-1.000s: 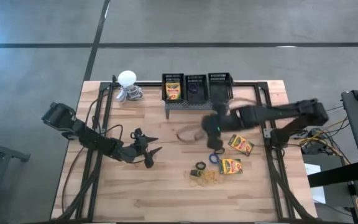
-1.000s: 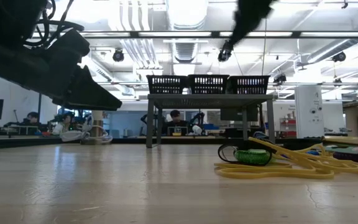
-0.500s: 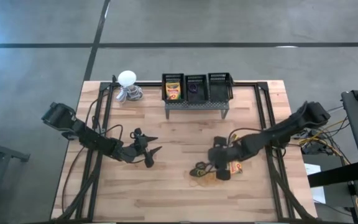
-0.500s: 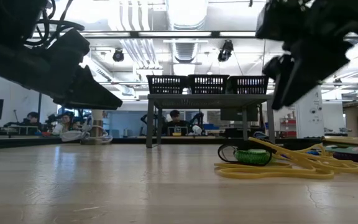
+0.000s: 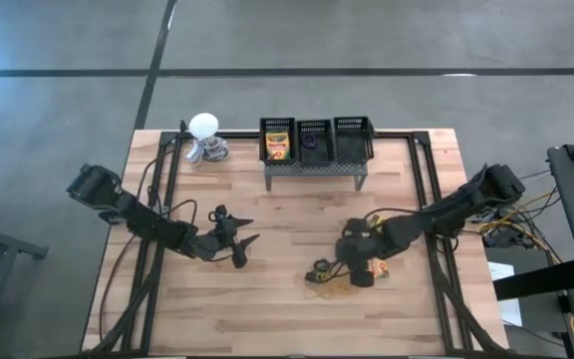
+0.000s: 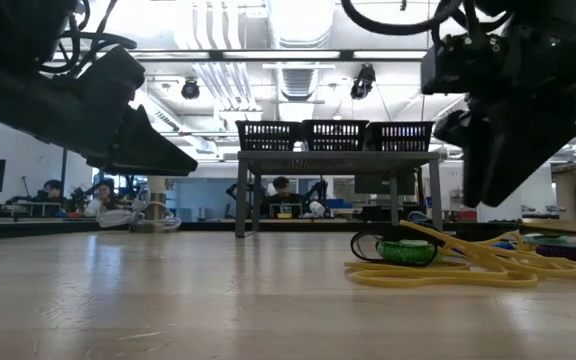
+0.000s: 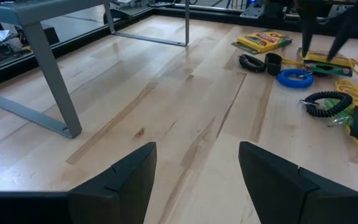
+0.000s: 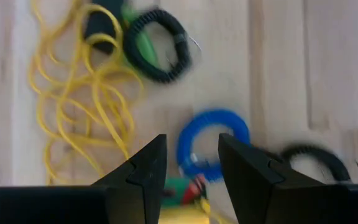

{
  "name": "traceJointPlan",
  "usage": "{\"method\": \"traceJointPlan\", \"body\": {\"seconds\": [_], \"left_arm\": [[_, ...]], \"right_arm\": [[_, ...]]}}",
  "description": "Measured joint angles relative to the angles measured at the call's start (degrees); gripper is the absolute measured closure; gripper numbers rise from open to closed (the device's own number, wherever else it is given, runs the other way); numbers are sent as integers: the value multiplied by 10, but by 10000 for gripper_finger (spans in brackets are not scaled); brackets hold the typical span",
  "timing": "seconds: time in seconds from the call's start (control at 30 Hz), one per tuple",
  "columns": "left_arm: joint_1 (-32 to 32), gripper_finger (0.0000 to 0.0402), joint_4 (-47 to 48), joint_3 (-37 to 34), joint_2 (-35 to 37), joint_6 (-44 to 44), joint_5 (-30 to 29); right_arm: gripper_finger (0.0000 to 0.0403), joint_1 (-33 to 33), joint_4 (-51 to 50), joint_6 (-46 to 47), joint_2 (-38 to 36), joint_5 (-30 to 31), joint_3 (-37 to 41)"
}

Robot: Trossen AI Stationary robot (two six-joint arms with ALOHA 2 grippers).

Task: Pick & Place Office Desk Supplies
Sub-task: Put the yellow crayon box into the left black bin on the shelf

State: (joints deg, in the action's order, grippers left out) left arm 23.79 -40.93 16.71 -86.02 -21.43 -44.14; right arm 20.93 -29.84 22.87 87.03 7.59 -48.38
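One flat yellow-and-green crayon box [image 5: 278, 148] already lies in the first compartment of the black wire tray on legs [image 5: 316, 129] at the far edge of the wooden bench [image 5: 277, 214], and something dark sits in the middle compartment; I cannot tell what. Much is left: a second crayon box [image 7: 263, 41], a third [image 7: 325, 61], a blue coiled ring [image 8: 212, 144], a black coiled ring [image 8: 159, 45] and the tangle of thin yellow rubber bands [image 8: 78, 112] still lie loose. My right pincer [image 8: 189, 160] points down just above the blue ring, jaws parted, holding nothing. My left pincer [image 5: 239, 239] waits low over bare wood, released and wide.
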Motion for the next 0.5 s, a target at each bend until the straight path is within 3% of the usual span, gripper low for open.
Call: {"method": "traceJointPlan", "body": {"seconds": [0.37,0.5], "left_arm": [[0,165,0,0,0,1,0],[0,165,0,0,0,1,0]], "right_arm": [[259,1,-162,89,-61,-5,0],[259,-4,-224,127,-111,43,9]]}}
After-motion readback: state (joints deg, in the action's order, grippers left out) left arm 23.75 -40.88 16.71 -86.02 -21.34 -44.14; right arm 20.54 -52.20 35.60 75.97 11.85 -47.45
